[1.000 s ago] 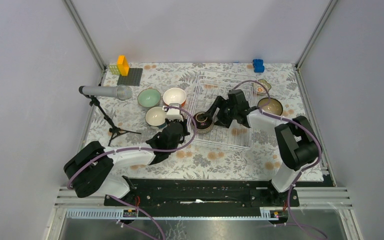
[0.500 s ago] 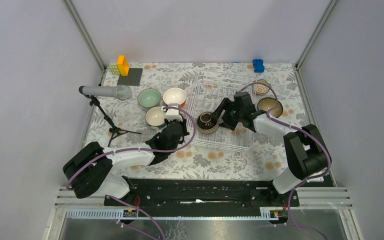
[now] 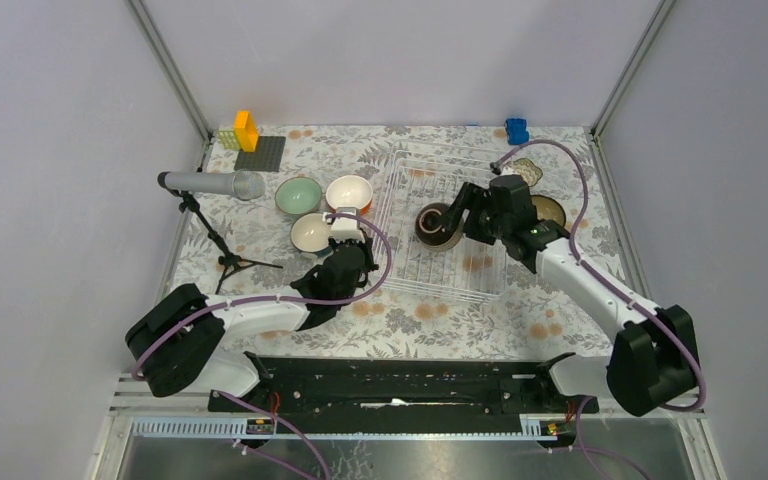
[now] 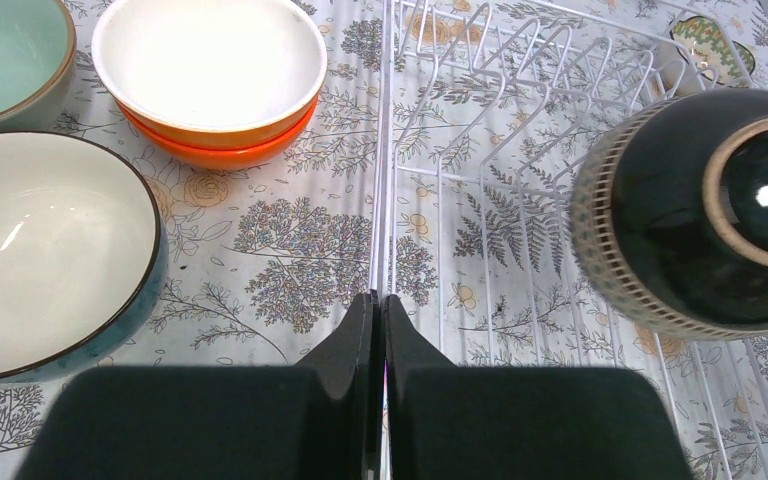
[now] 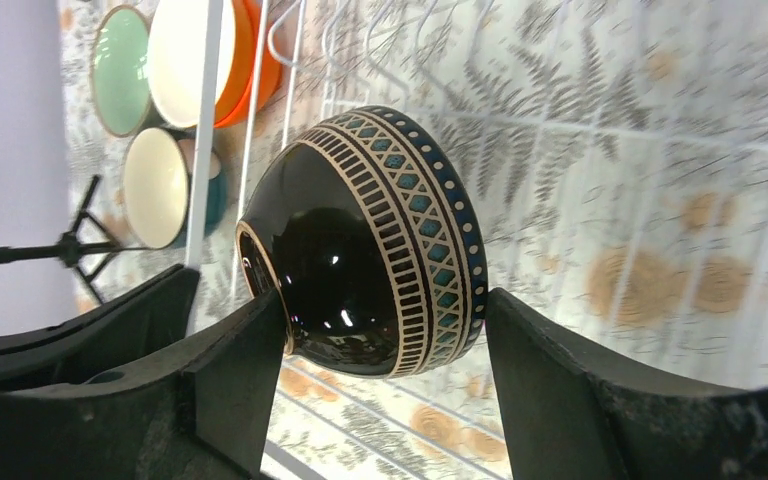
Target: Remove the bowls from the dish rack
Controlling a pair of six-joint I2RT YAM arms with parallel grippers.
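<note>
Seven bowls can be counted. On the left of the worktop (image 3: 430, 320), beside the dish rack (image 3: 410, 170), four bowls are set down: one mint green bowl (image 3: 298, 195), two orange bowls (image 4: 210, 70) stacked one inside the other, and one teal bowl (image 3: 312, 233) with a cream inside. The left claw (image 4: 380, 305) is pressed tight together with nothing in it, right at the rack's left wire edge. Over the rack, one dark patterned bowl (image 5: 360, 250) is tipped on its side and squeezed by the right claw (image 5: 380, 340). Right of the rack, one brown bowl (image 3: 553, 210) and one small patterned bowl (image 3: 527, 170) are seen, both partly hidden.
</note>
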